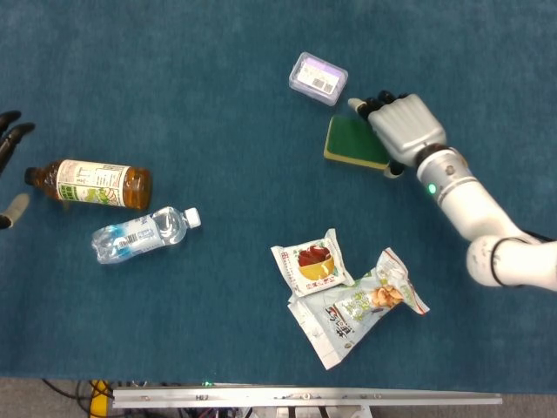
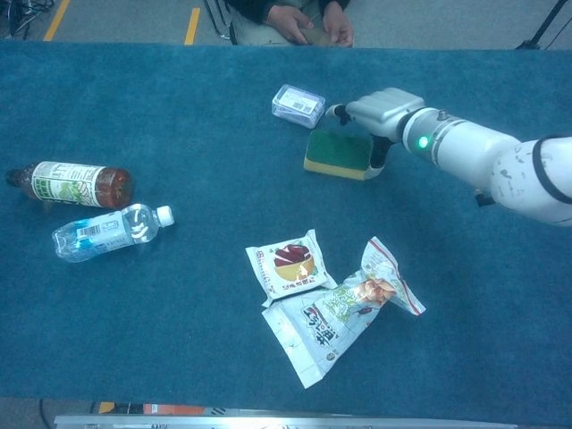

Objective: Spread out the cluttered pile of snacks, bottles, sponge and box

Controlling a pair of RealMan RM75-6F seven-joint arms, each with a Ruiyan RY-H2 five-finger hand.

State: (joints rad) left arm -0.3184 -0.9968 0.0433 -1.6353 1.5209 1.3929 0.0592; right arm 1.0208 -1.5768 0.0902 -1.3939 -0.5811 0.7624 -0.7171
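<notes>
My right hand lies over the right end of the green and yellow sponge, fingertips past its far edge and thumb at its near right corner; the chest view shows the same hand and sponge. The sponge lies flat. A clear box sits just beyond it. A small white snack pack overlaps a larger white snack bag. At the left lie a tea bottle and a water bottle. My left hand shows only at the left edge, fingers apart, holding nothing.
Blue cloth covers the whole table. A person's hands rest at the far edge in the chest view. A metal rail runs along the near edge.
</notes>
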